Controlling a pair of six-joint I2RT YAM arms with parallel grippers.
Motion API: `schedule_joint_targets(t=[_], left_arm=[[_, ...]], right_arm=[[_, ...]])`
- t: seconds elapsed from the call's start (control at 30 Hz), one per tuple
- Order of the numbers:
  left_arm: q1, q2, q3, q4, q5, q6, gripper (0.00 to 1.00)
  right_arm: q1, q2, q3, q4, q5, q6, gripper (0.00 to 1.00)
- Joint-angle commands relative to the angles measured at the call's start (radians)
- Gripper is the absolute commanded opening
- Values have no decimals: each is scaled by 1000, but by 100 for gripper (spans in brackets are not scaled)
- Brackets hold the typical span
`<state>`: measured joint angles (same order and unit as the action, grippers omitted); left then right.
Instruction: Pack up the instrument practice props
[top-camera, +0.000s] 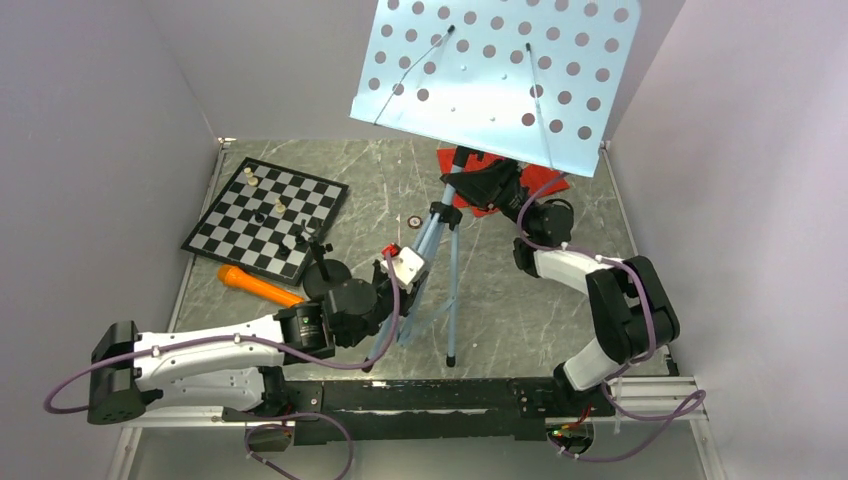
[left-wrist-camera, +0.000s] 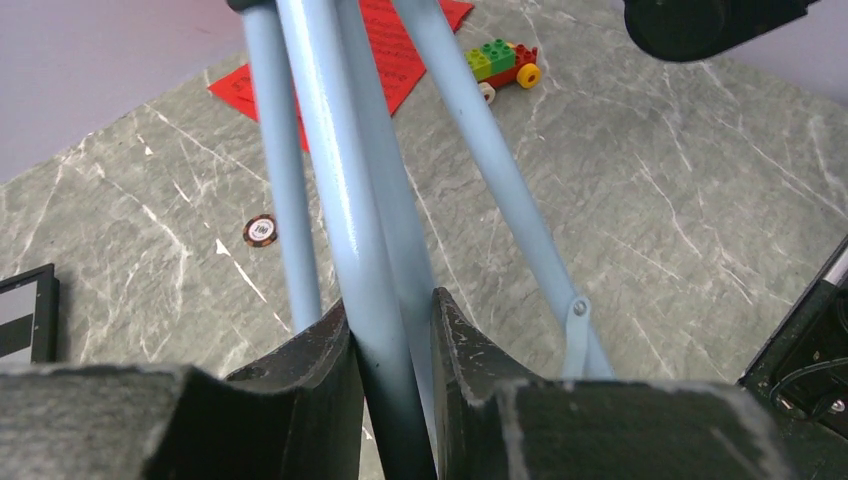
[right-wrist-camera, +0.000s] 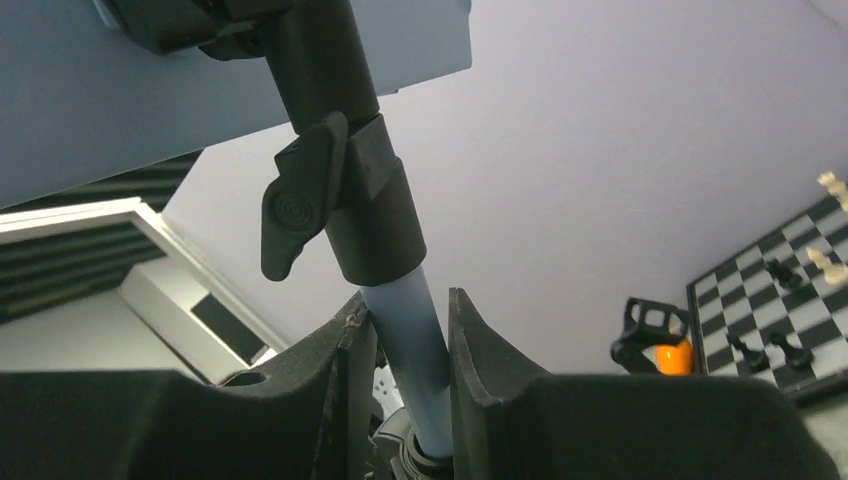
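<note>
- The music stand (top-camera: 497, 72) is up on its tripod mid-bench, perforated desk high and tipped, long axis running from the feet up to that desk. Both arms are on it.
- The left fingers (left-wrist-camera: 320, 390) are down low on the tripod. One light-blue tube (left-wrist-camera: 340, 200) runs straight up out of the slot between them toward the hub, with the other legs fanning out beside it.
- The pads sit tight to that tube on both sides. Whether they are pinching it or just slack around it, I can't tell.
- The right fingers (right-wrist-camera: 490, 370) are up high, closed on the pale shaft (right-wrist-camera: 405, 310). They are just beneath the black clamp collar (right-wrist-camera: 372, 215), and its lever (right-wrist-camera: 298, 205) hangs off one side.
- So it's one arm low and one high on the same upright axis, and the right arm is the nearer one to that clamp.
- Left arm: stretched low along the near edge, with the forearm reaching in from the left.
- Right arm: elbow folded out at the right, wrist reaching in under the desk.
- My read is that collapsing the stand turns on that collar.
- The red music sheets (top-camera: 461, 158) lie flat behind the tripod. The orange microphone (top-camera: 262, 288) lies by the black mic stand (top-camera: 325, 278), next to the chessboard (top-camera: 265, 220).
</note>
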<state>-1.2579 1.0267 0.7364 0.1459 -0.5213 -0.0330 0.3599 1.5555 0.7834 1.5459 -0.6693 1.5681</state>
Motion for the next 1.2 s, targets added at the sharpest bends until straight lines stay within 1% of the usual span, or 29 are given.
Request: schedule_joint_targets(t=[0.0, 0.2, 0.33, 0.5, 0.7, 0.97, 1.17], left_arm=[[-72, -75, -24, 320, 71, 153, 0], [-84, -57, -102, 390, 50, 146, 0], [-84, -35, -119, 406, 46, 144, 0], [-84, -11, -144, 423, 33, 129, 0], [-84, 19, -191, 452, 0, 136, 0], [-82, 80, -260, 515, -34, 147, 0], [-69, 109, -283, 538, -24, 133, 0]], right_arm=[[28, 44, -49, 69, 49, 107, 0], [42, 84, -89, 97, 36, 67, 0], [44, 133, -106, 165, 41, 73, 0], [44, 159, -114, 158, 29, 40, 0], [38, 250, -134, 167, 27, 21, 0], [33, 317, -131, 156, 16, -6, 0], [27, 359, -151, 159, 23, -24, 0]])
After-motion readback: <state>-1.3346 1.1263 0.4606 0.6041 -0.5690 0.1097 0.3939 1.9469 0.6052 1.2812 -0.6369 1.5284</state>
